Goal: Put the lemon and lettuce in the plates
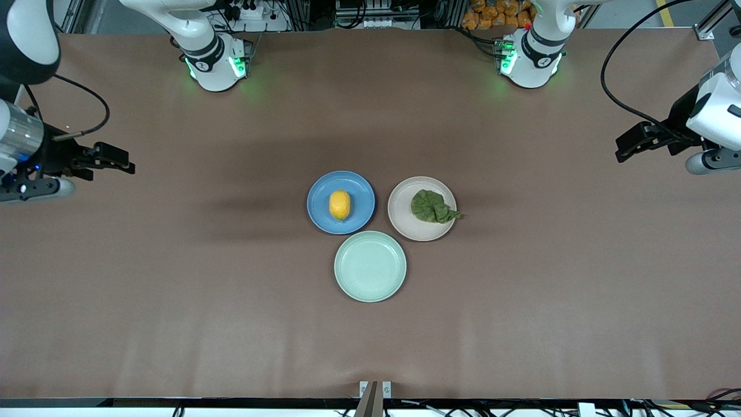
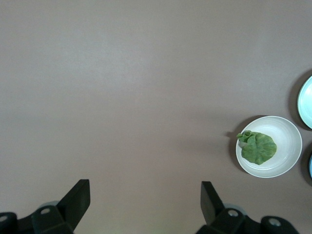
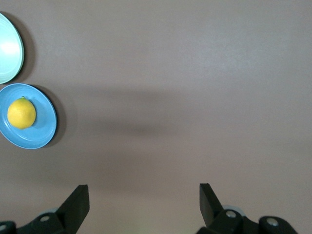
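A: We log the brown tabletop (image 1: 173, 301) first. Three plates sit grouped at its middle, close together.

B: Agreed. Taking the pale mint-green plate (image 1: 370, 266) as the dial centre in the front view, we put the blue plate (image 1: 341, 202) at about eleven o'clock and the beige-pink plate (image 1: 422, 208) at about one o'clock. The mint plate lies nearest the front camera.

A: The arms next. We find the right end effector (image 1: 113, 157) up over bare tabletop at the right arm's end, fingers spread apart, nothing between them. That arm is moving.

B: The left end effector (image 1: 634, 142) likewise hangs over bare tabletop at the left arm's end, fingers apart and holding nothing. Both wrist views show the wide gap.

A: Task things: we note the lettuce (image 1: 432, 207) lying in the beige-pink plate, its pointed tip reaching over the rim at roughly four o'clock.

B: And the lemon (image 1: 340, 205) rests at the centre of the blue plate, long axis running twelve to six.
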`<state>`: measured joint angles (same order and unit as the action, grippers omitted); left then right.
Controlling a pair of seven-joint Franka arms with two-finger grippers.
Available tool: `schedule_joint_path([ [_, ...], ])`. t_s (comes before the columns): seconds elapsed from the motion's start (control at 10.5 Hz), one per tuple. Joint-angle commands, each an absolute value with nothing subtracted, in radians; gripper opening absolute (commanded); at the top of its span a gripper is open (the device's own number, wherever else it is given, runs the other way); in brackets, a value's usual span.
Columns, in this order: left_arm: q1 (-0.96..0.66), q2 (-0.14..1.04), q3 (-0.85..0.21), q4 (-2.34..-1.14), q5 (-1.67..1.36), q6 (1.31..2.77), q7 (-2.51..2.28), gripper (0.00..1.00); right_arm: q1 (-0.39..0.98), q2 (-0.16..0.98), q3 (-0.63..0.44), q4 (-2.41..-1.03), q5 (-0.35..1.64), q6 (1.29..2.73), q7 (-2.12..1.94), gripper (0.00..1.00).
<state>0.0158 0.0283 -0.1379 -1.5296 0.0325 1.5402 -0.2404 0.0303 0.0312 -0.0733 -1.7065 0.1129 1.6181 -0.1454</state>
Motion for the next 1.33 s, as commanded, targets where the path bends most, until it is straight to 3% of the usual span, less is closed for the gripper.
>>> schedule_joint_path([
  [0.0,0.015,0.028,-0.133,-1.519,0.02,1.522,-0.219,1.0,0.012,-0.037,-0.06,-1.736,0.078,1.611,-0.146,1.0],
  [0.86,0.018,0.028,-0.133,-1.503,0.014,1.522,-0.218,1.0,0.005,-0.034,-0.072,-1.6,0.006,1.517,-0.153,1.0],
  [1.24,0.017,0.028,-0.132,-1.496,0.014,1.496,-0.215,1.0,0.017,-0.035,-0.152,-1.572,0.023,1.468,-0.147,1.0],
])
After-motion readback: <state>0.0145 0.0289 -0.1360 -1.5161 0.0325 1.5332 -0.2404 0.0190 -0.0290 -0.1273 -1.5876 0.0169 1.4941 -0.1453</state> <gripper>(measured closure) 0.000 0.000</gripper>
